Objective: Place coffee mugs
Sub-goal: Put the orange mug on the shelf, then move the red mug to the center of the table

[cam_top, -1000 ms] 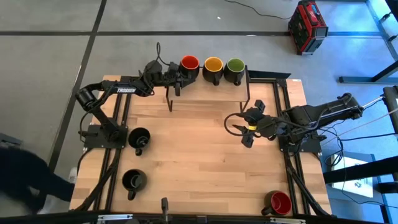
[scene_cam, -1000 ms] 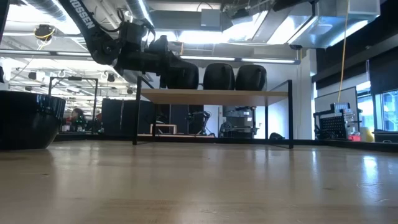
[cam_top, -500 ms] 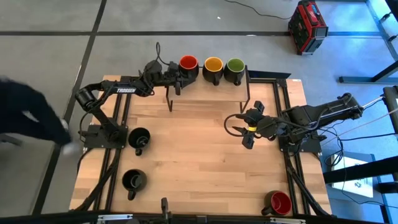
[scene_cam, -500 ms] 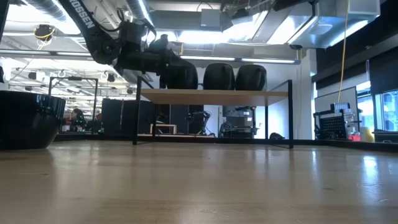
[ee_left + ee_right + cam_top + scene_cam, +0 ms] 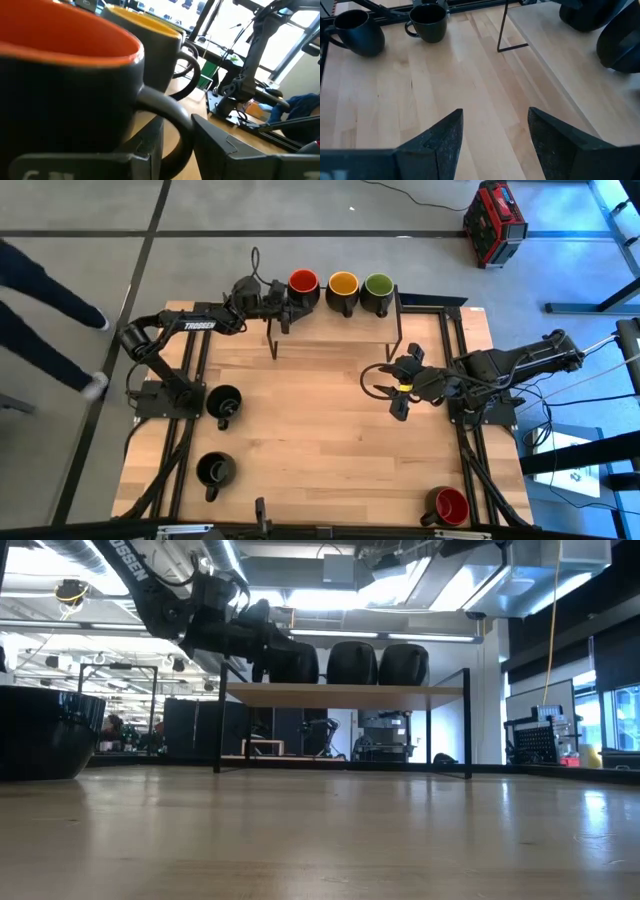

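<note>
Straddling the handle of the red-lined mug (image 5: 304,283) on the shelf (image 5: 340,325) at the table's (image 5: 320,430) far edge, the left pincer (image 5: 288,308) is standing partly open, gripping nothing. The right pincer (image 5: 385,393) is hovering half open near the right edge.

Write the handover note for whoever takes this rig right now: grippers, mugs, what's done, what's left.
Left gripper: at the raised shelf, fingers open either side of the red mug's handle, not clamped.
Right gripper: open and empty, hovering over the table's right-middle.
On the shelf, in a row: red mug, yellow mug, green mug.
On the table: two black mugs at the left, a second red mug at the near right corner.
Done: three mugs shelved.
Left: back the left arm away, then place the remaining three, probably on the shelf.
</note>
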